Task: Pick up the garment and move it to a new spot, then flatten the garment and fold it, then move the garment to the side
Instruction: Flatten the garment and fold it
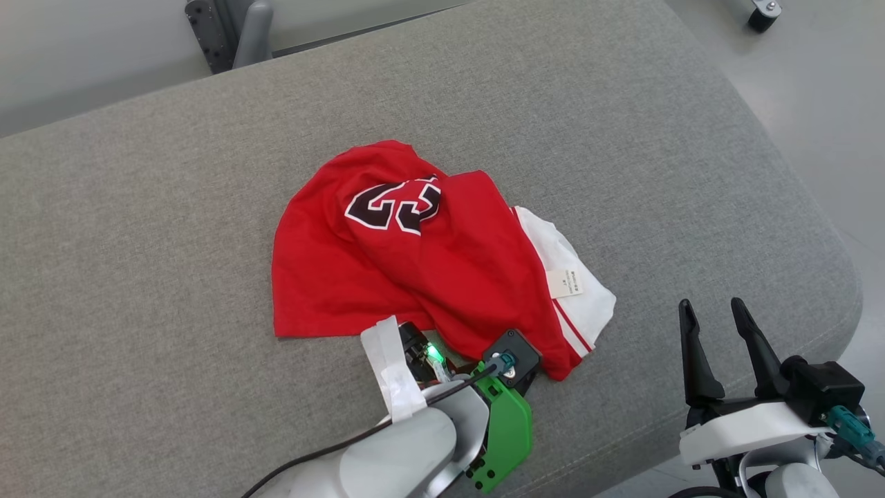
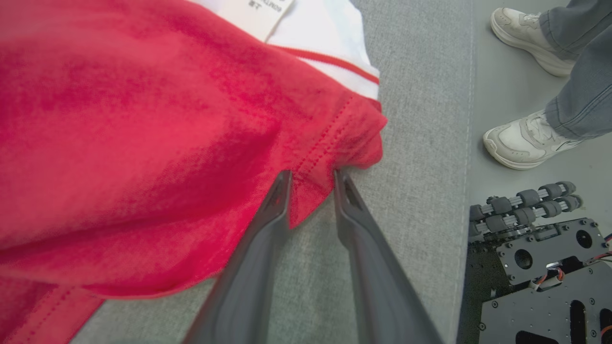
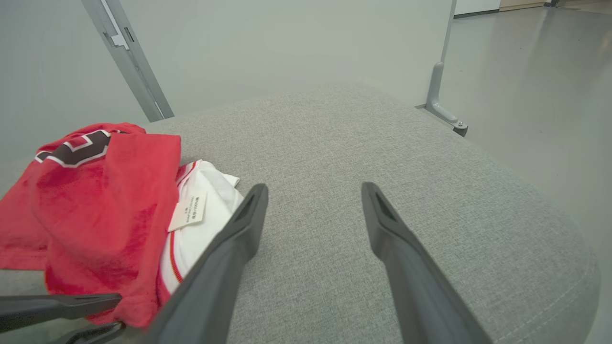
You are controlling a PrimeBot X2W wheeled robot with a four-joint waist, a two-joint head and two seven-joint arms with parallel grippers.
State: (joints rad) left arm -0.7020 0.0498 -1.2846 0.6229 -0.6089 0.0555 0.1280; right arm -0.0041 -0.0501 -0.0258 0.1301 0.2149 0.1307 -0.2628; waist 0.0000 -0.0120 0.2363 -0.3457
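Observation:
The garment (image 1: 415,263) is a red jersey with a dark number and a white lining with a label. It lies crumpled on the grey cushion (image 1: 173,207). My left gripper (image 2: 311,179) is at the garment's (image 2: 143,119) near hem. Its jaws stand partly apart with a corner of red hem between the tips. In the head view my left wrist (image 1: 484,394) covers those fingers. My right gripper (image 1: 712,311) hovers open and empty over the cushion's near right corner, to the right of the garment (image 3: 95,200). The right wrist view shows its fingers (image 3: 248,215) spread wide.
The cushion's rounded right edge (image 1: 830,263) drops to the floor. A person's white shoes (image 2: 521,143) stand on the floor beside the cushion, next to the robot's dark base (image 2: 535,267). A metal frame post (image 1: 228,34) stands behind the cushion.

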